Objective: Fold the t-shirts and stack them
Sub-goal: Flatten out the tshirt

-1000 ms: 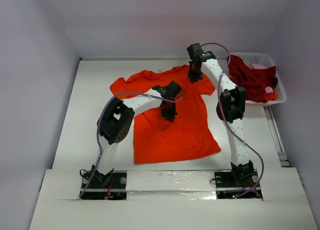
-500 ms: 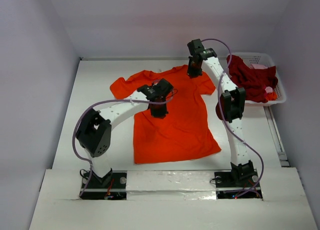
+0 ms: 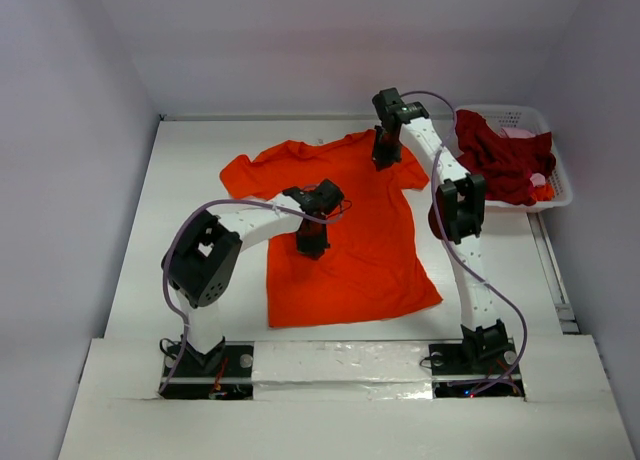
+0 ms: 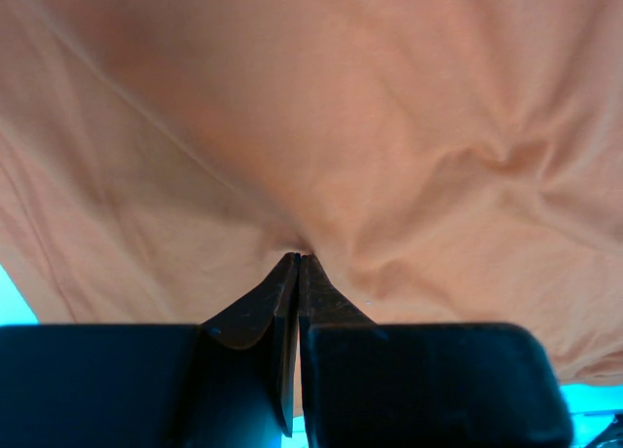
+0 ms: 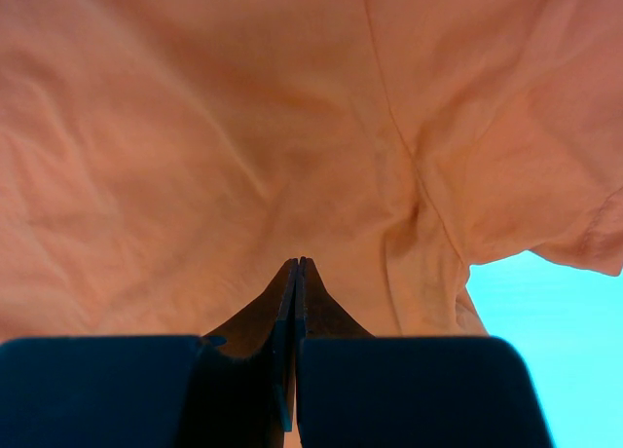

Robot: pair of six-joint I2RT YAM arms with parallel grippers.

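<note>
Two claws press down on the orange-red t-shirt (image 3: 350,250) spread on the surface (image 3: 180,180) beneath them: left claw (image 3: 311,245) mid-chest, right claw (image 3: 381,160) near the collar. We judge they are smoothing it. Its long axis runs collar far, hem near. Left wrist: jaws together, cloth puckered at their tips. Right wrist: jaws together, sleeve seam just right.

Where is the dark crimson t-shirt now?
Top view, far right: the dark crimson cloth t-shirt lies heaped in the white lattice plastic basket, beside the right arm.

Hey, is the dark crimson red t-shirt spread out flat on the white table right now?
No, the dark crimson t-shirt sits bunched up in the white lattice plastic basket.
</note>
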